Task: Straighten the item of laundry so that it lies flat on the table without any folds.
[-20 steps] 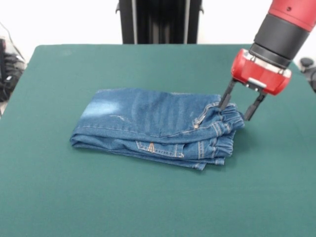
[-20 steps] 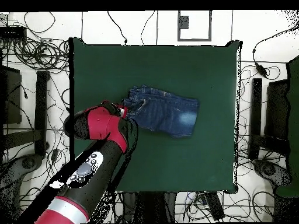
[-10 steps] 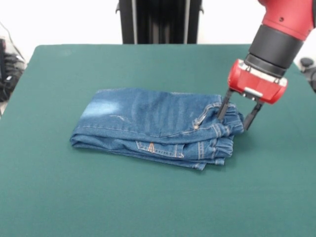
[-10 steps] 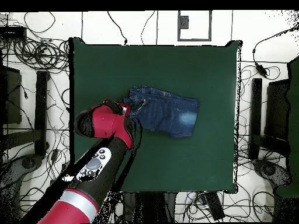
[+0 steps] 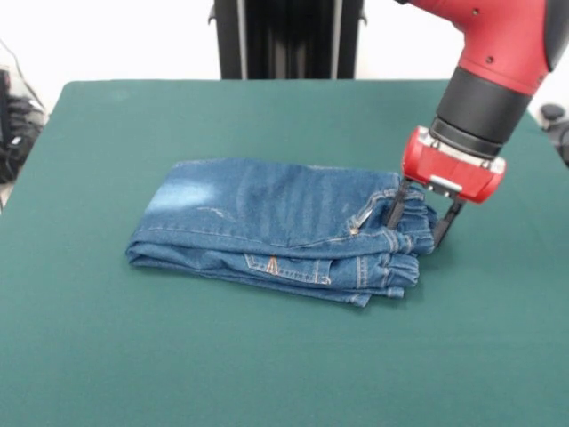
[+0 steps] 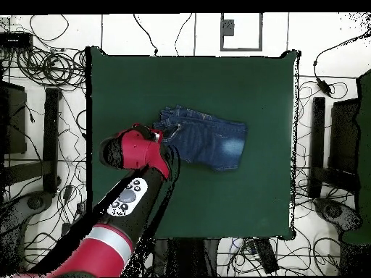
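Observation:
The item of laundry [image 5: 276,222] is a small pair of blue jeans, folded over on itself in layers at the middle of the green table [image 5: 267,374]. Its gathered waistband [image 5: 404,240] is at the right end and a faded patch is at the left. My gripper [image 5: 418,221] stands open over that waistband end, one finger [image 5: 396,206] on the denim and the other just off its right edge, near the cloth. In the overhead view the jeans [image 6: 210,141] lie near the centre of the table [image 6: 217,79], and the red arm [image 6: 138,152] covers their left end.
Green cloth stretches wide on every side of the jeans. Cables and stands [image 6: 43,130] lie on the floor beyond the table's edges in the overhead view. A black post [image 5: 289,36] rises behind the far edge.
My gripper has come down and shifted slightly left, so its fingers now straddle the waistband end. The jeans have not moved.

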Controlling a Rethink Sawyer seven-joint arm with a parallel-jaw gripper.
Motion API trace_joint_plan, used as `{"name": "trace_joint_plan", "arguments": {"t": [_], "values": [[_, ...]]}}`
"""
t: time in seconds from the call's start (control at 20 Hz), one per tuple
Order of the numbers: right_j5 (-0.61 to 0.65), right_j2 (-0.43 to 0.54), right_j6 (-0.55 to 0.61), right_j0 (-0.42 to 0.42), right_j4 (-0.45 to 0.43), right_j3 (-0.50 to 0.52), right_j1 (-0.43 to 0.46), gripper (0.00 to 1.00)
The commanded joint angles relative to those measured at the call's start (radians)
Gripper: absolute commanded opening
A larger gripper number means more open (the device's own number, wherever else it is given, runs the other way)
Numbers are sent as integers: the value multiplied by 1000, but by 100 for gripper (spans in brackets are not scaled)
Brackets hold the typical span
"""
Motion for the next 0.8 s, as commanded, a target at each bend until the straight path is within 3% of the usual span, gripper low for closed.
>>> {"name": "trace_joint_plan", "arguments": {"t": [0.05, 0.8], "values": [[41, 186, 189, -17, 23, 34, 77, 100], [66, 163, 191, -2, 14, 55, 54, 100]]}}
